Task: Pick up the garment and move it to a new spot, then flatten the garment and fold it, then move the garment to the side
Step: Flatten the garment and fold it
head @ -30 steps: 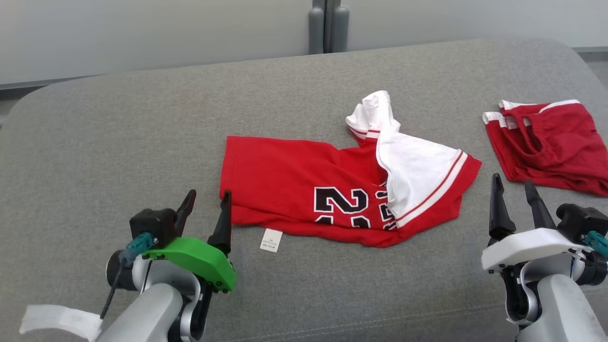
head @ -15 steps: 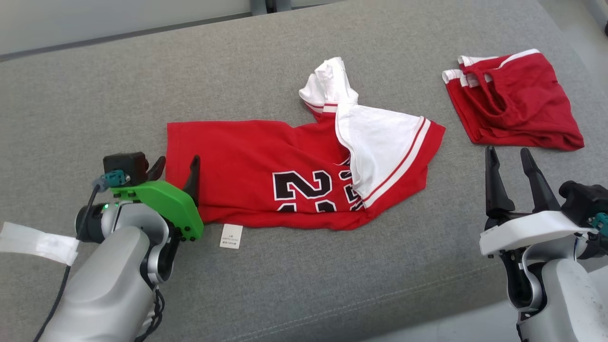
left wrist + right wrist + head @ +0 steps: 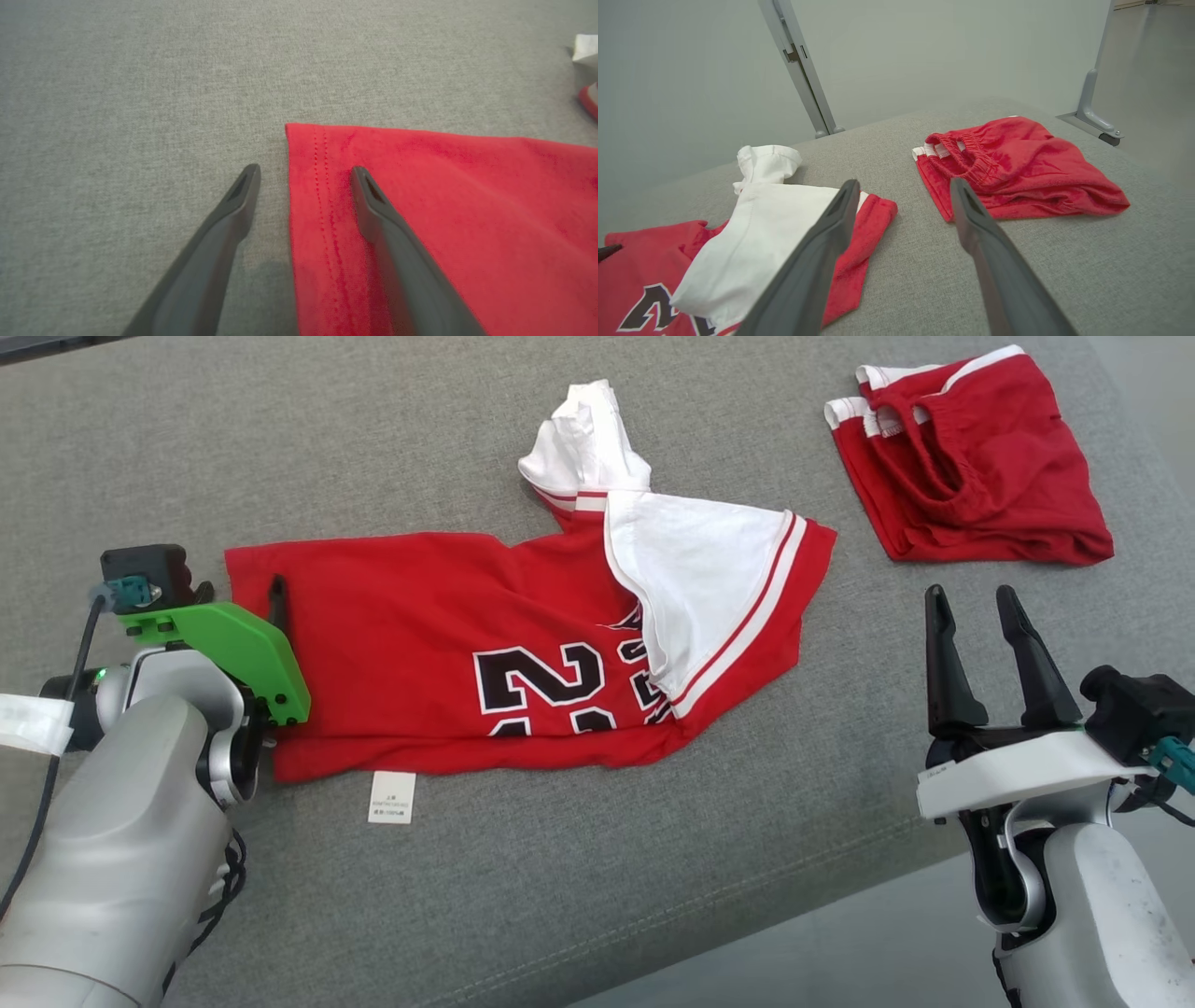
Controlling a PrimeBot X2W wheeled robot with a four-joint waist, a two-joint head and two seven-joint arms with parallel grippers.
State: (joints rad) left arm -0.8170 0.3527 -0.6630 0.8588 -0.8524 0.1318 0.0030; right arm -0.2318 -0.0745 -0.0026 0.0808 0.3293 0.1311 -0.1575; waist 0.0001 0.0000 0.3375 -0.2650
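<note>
Red jersey (image 3: 392,653) lying at three o'clock of left gripper (image 3: 304,171), wide-open jaws straddling its hem, holding nothing

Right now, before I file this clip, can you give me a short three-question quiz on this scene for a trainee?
1. True or false: the left gripper is shut on the hem of the red jersey.
2. Where do the red shorts lie? A) under the jersey; B) apart from it, toward the robot's right; C) between a gripper's fingers.
3. Fill in: the white care label lies on the grey cushion at the jersey's ___ edge (near or far, from the robot).

Key
1. False: its jaws are open, with one finger over the hem and the other over the cushion.
2. B. The right gripper is open and holds nothing.
3. near
</note>
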